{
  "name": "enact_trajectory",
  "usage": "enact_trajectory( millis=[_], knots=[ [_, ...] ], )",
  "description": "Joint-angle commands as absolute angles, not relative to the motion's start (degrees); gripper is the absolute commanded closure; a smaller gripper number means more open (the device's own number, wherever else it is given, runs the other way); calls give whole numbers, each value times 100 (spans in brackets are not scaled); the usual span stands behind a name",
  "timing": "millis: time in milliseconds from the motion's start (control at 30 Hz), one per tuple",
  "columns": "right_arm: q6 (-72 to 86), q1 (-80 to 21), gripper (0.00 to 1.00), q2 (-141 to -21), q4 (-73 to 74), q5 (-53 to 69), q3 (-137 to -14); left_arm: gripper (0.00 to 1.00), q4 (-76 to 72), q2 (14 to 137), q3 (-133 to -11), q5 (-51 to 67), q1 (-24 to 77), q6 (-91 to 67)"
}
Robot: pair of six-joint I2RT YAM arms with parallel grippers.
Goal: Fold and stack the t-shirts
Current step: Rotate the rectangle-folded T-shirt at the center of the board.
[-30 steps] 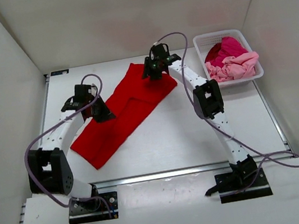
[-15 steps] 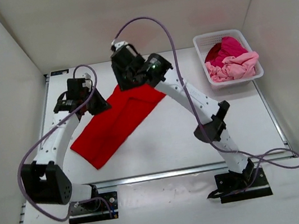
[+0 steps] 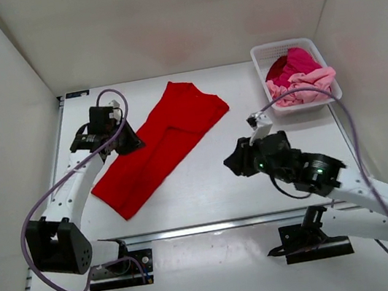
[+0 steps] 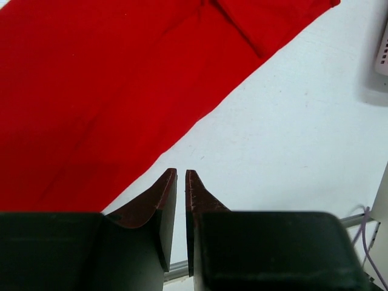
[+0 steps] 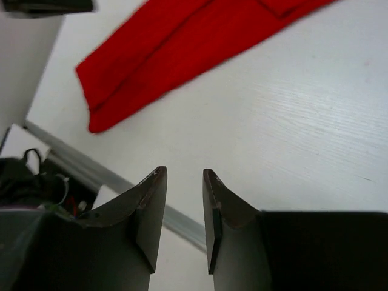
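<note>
The red t-shirt (image 3: 157, 147) lies half folded on the counter (image 3: 186, 191), so left jaws and right jaws stand narrow, empty.

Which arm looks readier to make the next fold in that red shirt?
Left. The left gripper hovers at the edge of the red shirt, jaws slightly apart and empty. The right gripper hangs over bare table, apart from the shirt, so it would likely have to travel farther.
</note>
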State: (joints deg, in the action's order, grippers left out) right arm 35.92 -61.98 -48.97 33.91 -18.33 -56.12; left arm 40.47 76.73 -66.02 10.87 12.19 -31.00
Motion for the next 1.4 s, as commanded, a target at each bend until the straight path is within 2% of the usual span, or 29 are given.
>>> enact_trajectory(
  millis=[0, 67, 100, 167, 200, 233, 267, 367, 400, 533, 633, 867, 1067, 1200, 1367],
  knots=[
    [3807, -5204, 73, -5385, 361, 87, -4455, 77, 4166, 7444, -6592, 862, 1231, -3033],
    [3438, -5588, 70, -6141, 1349, -944, -4979, 78, 4210, 7418, -6583, 678, 1169, -2980],
    [3254, -5833, 63, -6692, 1406, -1071, -5262, 77, 4236, 7418, -6583, 564, 1125, -2936],
    [3181, -6159, 56, -7275, 1066, -967, -5353, 77, 4245, 7409, -6513, 563, 1037, -2857],
    [3251, -6161, 43, -7373, 602, -732, -5213, 77, 4263, 7409, -6452, 545, 985, -2874],
    [3513, -5987, 37, -7539, 380, -573, -5055, 77, 4210, 7392, -6434, 536, 915, -2857],
    [3794, -5994, 42, -7706, 73, -319, -4958, 78, 4236, 7392, -6468, 475, 862, -2822],
    [4314, -6256, 61, -8400, 44, -930, -5089, 78, 4315, 7479, -6618, 264, 765, -2751],
    [4429, -6319, 63, -8559, -147, -1140, -5071, 77, 4298, 7497, -6627, 220, 791, -2768],
    [5578, -6433, 56, -9481, -869, -1027, -5053, 78, 4297, 7629, -6837, 220, 765, -2751],
    [5765, -6582, 56, -10166, -844, -1212, -5570, 78, 4280, 7708, -6952, 158, 861, -2725],
    [6337, -6732, 43, -11302, -1283, -1283, -6440, 77, 4368, 7725, -7355, 9, 975, -2619],
    [7013, -6768, 49, -12260, -1098, -1292, -7180, 77, 4403, 7866, -7725, -97, 1081, -2593],
    [7321, -6672, 72, -12340, -1090, -1363, -7049, 76, 4324, 7901, -7594, -26, 1011, -2549],
    [7523, -6601, 92, -12155, -1204, -1301, -6681, 76, 4342, 7884, -7532, -18, 1037, -2522]
  ],
)
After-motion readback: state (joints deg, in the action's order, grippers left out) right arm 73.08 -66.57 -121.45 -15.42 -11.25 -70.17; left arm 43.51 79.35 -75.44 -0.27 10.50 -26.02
